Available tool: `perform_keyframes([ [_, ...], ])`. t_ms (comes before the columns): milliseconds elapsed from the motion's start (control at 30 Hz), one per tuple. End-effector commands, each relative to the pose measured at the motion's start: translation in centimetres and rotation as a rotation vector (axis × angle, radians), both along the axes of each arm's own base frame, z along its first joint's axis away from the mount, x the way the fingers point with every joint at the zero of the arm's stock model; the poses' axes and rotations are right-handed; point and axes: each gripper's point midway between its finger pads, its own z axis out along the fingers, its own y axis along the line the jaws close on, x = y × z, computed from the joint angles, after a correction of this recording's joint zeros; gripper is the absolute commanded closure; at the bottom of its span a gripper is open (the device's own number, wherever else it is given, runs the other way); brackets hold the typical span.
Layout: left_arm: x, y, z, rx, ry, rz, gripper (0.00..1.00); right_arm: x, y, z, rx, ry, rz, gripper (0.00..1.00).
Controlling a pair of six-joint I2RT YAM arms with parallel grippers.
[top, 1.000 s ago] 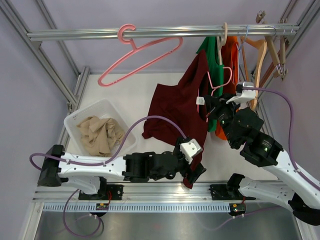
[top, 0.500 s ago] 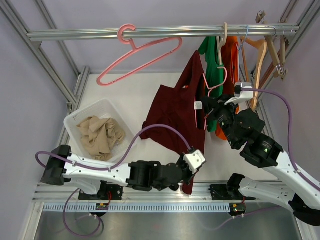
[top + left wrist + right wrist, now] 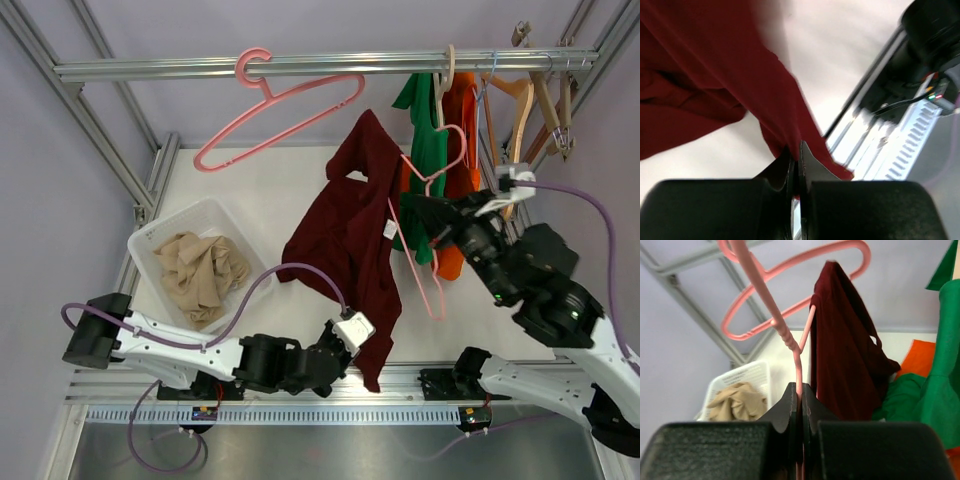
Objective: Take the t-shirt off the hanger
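Note:
A dark red t-shirt (image 3: 350, 230) hangs by one shoulder on a pink wire hanger (image 3: 432, 290), off the rail and tilted. My right gripper (image 3: 412, 208) is shut on the hanger's neck; in the right wrist view the pink wire (image 3: 785, 335) runs up from between the closed fingers (image 3: 801, 390), with the shirt (image 3: 845, 360) draped just right of it. Low near the table's front edge, my left gripper (image 3: 368, 350) is shut on the shirt's bottom hem. The left wrist view shows red cloth (image 3: 705, 75) pinched between the fingertips (image 3: 796, 150).
A white basket (image 3: 190, 212) with beige clothes (image 3: 200, 270) stands at the left. An empty pink hanger (image 3: 280, 110) hangs on the metal rail (image 3: 150, 70). Green (image 3: 428, 150) and orange (image 3: 462, 130) garments and wooden hangers (image 3: 520, 100) hang at the right.
My left gripper has shut on the shirt's hem and drawn back left toward the near edge. My right arm still holds the hanger in about the same place, and the shirt now stretches between them.

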Motion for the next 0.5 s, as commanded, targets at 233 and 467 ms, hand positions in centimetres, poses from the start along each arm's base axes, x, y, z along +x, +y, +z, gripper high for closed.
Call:
perform_keyframes([
  [233,4.6,6.6,10.0,-0.173,-0.152,0.218,1.0,-9.7,-4.7,4.7,0.2,-0.103,0.291,1.0],
  [467,7.5,9.8,19.0,-0.326,-0.315,0.351,0.98,-13.8,-4.2,5.6,0.229,-0.154,0.493,1.0],
])
